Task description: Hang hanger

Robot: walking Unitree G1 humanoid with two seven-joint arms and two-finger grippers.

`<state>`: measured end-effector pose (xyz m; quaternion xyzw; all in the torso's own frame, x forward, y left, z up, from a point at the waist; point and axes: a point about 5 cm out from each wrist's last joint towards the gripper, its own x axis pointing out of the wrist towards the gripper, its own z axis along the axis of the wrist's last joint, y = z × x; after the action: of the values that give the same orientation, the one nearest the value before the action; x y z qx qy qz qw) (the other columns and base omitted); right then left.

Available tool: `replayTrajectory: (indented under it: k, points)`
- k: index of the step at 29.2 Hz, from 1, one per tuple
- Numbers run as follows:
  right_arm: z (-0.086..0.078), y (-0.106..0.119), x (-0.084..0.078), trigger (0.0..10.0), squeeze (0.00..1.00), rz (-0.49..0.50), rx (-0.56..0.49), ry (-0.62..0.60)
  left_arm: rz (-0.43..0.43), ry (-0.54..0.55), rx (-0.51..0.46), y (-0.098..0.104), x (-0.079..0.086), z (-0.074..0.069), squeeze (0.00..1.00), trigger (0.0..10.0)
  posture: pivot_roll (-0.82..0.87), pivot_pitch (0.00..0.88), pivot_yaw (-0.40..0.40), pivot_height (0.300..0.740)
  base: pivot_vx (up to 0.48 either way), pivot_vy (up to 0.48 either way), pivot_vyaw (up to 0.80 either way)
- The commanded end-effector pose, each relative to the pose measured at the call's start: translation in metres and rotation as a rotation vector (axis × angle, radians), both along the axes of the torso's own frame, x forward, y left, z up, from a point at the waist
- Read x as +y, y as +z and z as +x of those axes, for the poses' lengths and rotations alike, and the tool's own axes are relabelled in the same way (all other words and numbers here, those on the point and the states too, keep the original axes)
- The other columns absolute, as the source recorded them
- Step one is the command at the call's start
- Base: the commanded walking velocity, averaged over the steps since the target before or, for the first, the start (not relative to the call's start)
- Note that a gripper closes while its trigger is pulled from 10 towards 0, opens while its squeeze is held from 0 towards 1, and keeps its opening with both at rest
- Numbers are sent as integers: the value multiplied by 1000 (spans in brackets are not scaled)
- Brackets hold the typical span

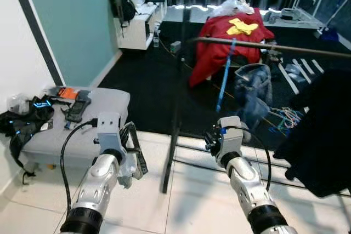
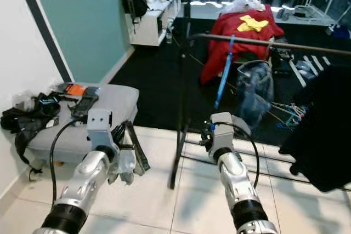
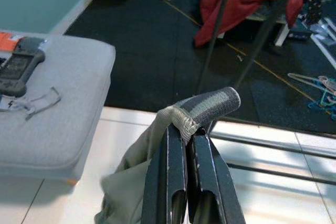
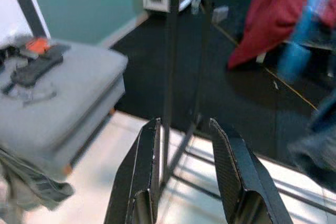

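Meanwhile left hand (image 3: 184, 145) clamps grey-green garment (image 3: 157, 156); no legible writing.

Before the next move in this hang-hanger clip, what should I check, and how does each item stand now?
1. Left gripper has a firm hold: ok, shut on a grey-green cloth.
2. A hanger is in that hold: cannot tell, just cloth is visible at the fingers.
3. Right gripper free to help: ok, open and holding nothing.
4. Rail has free room: ok, bare stretch between the blue hanging strip and the dark garment.
5. Rail within reach: cannot tell, both grippers sit below it.
6. Path ahead: not ok, the rack's upright stands between the arms.
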<state>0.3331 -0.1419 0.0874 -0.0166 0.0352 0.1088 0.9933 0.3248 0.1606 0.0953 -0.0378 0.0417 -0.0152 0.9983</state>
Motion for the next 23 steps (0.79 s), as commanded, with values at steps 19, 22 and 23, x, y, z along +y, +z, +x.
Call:
replayTrajectory:
  k: [19, 22, 23]
  points:
    - [-6, 58, -4, 10000, 0, -81, -385, -144, -20, -151, -43, 7, -17, 0, 0, 10000, -80, 28, 18, 740, 385, 0, -114]
    - [-8, 62, -5, 10000, 0, -120, -425, -165, -48, -156, -39, 6, -17, -1, 0, 10000, -83, 29, 16, 740, 0, 0, 0]
    - [-10, 65, -6, 10000, 0, -168, -466, -191, -53, -174, -31, 5, -19, -2, 0, 10000, -80, 26, 14, 740, 0, 0, 0]
